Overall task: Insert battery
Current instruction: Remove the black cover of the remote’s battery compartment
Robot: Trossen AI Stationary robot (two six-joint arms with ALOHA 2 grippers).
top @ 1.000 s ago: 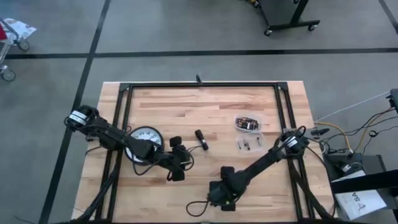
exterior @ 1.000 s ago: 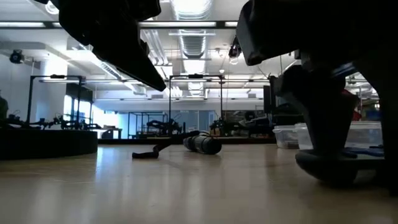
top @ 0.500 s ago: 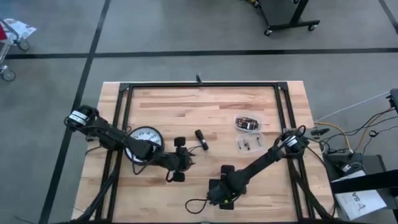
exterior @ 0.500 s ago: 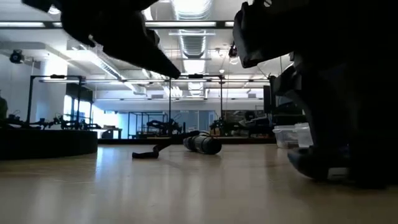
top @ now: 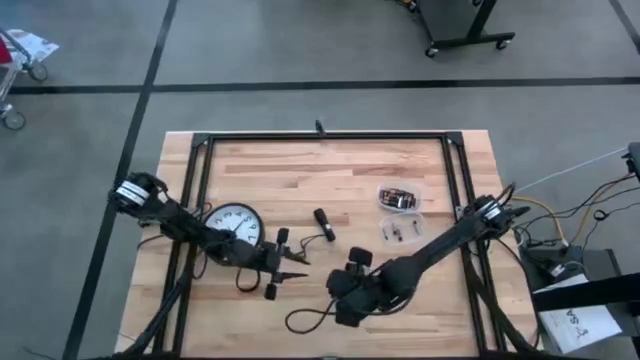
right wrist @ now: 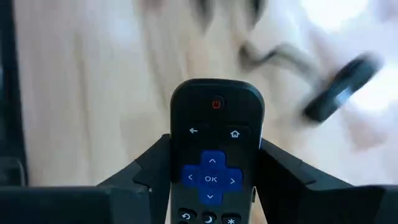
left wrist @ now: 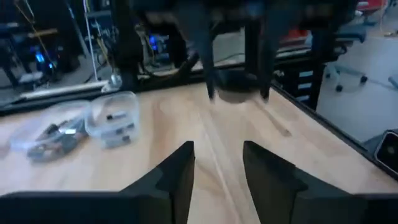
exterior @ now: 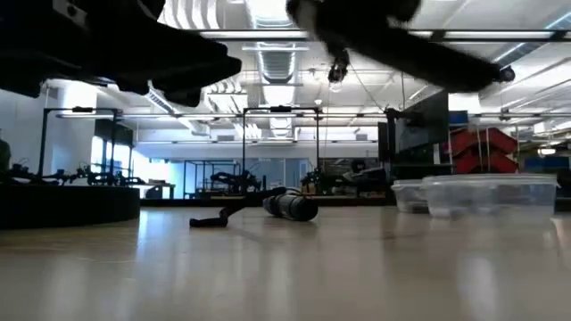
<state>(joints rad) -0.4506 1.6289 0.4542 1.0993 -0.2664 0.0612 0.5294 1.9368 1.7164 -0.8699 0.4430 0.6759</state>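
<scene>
While both dark arms reach low over the pale wood-plank bench (top: 300, 180), the right end effector (right wrist: 211, 180) is clenched on a black remote (right wrist: 214, 149), a slim rounded bar with a red power button, blue direction pad and "OK" key, buttons facing the wrist camera. It sits near the bench's front centre. The left end effector (top: 275, 265) hovers beside the round white clock (top: 232, 224), fingers (left wrist: 177, 177) spread and empty. Two clear plastic tubs (top: 400, 197) hold small dark parts. A short black cylinder (top: 322, 218) with a strap lies mid-bench.
</scene>
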